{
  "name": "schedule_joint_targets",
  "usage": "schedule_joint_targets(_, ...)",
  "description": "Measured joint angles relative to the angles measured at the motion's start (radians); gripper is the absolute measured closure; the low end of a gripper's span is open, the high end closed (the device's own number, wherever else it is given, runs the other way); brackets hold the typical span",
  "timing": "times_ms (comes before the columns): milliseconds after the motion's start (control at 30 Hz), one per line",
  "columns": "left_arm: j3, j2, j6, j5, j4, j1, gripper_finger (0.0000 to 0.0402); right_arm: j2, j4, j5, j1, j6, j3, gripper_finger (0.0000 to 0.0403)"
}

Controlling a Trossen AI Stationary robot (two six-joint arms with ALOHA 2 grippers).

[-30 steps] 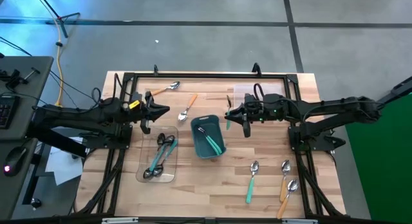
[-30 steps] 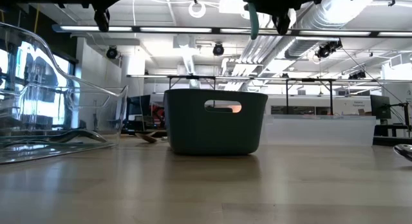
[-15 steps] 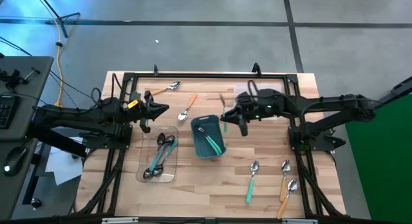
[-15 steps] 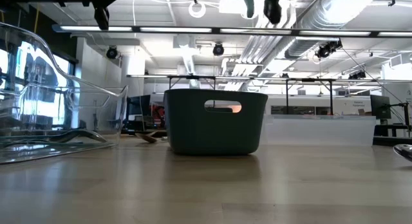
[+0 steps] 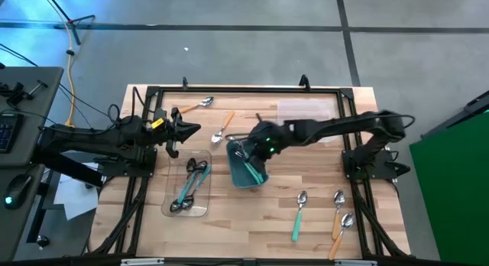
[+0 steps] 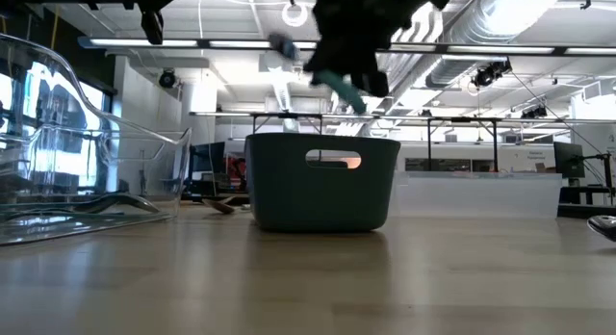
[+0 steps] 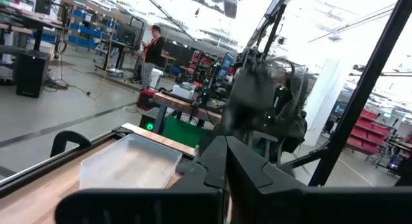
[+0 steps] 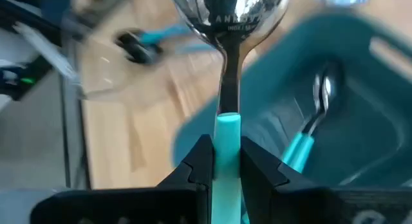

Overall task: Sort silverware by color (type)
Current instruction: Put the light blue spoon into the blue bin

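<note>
The right gripper (image 8: pixel 225 161) has its jaws clamped on a teal spoon (image 8: pixel 226 69), right over the teal bin (image 5: pixel 246 163) at bench center. The bin already has teal spoons inside.

The clear tray (image 5: pixel 190 187) at 8 o'clock holds a few spoons too.

Left to sort: 3 spoons (image 5: pixel 336 212) at 4 o'clock, 2 more (image 5: pixel 214 121) at 11 o'clock.

The left gripper (image 5: pixel 183 134) waits at 10 o'clock w/ jaws shut & empty.

Nothing blocks the drop, I think.

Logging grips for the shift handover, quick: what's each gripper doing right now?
Left gripper: shut, holding nothing, waiting at the table's left side.
Right gripper: shut on a teal-handled spoon, above the teal bin.
</note>
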State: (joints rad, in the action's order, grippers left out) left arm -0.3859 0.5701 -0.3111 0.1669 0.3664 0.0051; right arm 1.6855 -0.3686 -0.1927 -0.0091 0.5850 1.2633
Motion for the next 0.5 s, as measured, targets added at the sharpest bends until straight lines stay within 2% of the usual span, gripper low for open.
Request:
schedule_joint_targets(200,0.000,0.000,0.000,0.000,-0.002,0.000,0.0401,0.132,0.037,-0.012,-0.004,0.046,0.000,0.0367)
schedule_joint_targets(500,0.000,0.000,0.000,0.000,-0.003,0.000,0.0401,0.216,0.038,-0.029,-0.007,0.080,0.000,0.0367)
